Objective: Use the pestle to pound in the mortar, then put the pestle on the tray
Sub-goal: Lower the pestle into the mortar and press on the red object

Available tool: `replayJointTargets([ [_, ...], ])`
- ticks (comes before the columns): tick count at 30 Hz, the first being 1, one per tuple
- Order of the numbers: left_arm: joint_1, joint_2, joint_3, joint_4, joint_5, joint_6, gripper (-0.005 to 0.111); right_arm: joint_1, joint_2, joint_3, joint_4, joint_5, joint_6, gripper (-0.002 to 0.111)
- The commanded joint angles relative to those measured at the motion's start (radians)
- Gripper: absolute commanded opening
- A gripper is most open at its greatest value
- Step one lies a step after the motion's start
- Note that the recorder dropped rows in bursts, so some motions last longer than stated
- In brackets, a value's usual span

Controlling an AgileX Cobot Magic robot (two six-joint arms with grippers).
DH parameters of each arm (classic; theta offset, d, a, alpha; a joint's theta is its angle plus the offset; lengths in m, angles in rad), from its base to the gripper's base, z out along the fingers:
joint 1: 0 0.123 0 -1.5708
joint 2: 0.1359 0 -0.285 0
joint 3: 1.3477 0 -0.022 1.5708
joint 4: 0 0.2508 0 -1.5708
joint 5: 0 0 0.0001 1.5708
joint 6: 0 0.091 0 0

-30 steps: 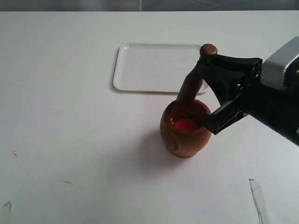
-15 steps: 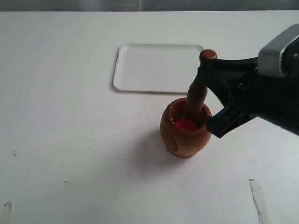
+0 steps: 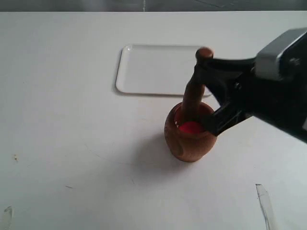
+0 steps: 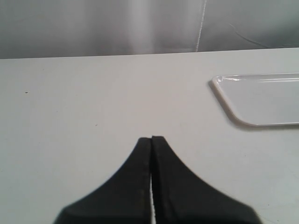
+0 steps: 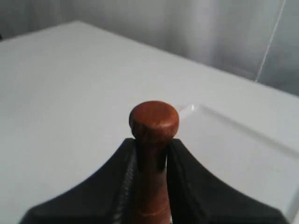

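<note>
The brown wooden mortar (image 3: 184, 141) stands on the white table with a red item (image 3: 190, 127) inside. The dark-brown pestle (image 3: 193, 96) stands almost upright, its thick end down in the mortar and its small knob (image 5: 153, 119) on top. My right gripper (image 3: 204, 72) is shut on the pestle's narrow neck just under the knob, and the fingers (image 5: 189, 177) press it from both sides. The white tray (image 3: 160, 69) lies flat behind the mortar and holds nothing. My left gripper (image 4: 152, 138) is shut on nothing, above bare table, with the tray's corner (image 4: 261, 100) off to one side.
A thin clear strip (image 3: 265, 203) lies on the table near the front right. Small dark specks (image 3: 16, 157) mark the surface at the front left. The right arm's black body (image 3: 273, 100) hangs over the table to the right of the mortar.
The pestle has swung from a lean to nearly upright, and its knob has shifted left. The right gripper has followed it, still shut on the neck. The mortar has stayed in place.
</note>
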Motion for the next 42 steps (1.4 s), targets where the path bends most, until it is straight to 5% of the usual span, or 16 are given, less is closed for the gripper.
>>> replayJointTargets([
  [1, -0.008, -0.001, 0.001, -0.007, -0.003, -0.008, 0.0, 0.004, -0.194, -0.029, -0.01, 0.097, -0.007, 0.0],
  [7, -0.008, -0.001, 0.001, -0.007, -0.003, -0.008, 0.0, 0.004, -0.118, -0.004, -0.008, 0.114, -0.014, 0.0],
  [19, -0.008, -0.001, 0.001, -0.007, -0.003, -0.008, 0.0, 0.004, 0.144, 0.172, 0.033, -0.305, 0.029, 0.0],
  [30, -0.008, -0.001, 0.001, -0.007, -0.003, -0.008, 0.0, 0.004, -0.188, -0.049, -0.039, 0.034, 0.027, 0.0],
  [37, -0.008, -0.001, 0.001, -0.007, -0.003, -0.008, 0.0, 0.004, -0.131, -0.023, -0.039, 0.04, 0.01, 0.0],
  [42, -0.008, -0.001, 0.001, -0.007, -0.003, -0.008, 0.0, 0.004, 0.034, 0.068, -0.018, -0.176, 0.01, 0.0],
])
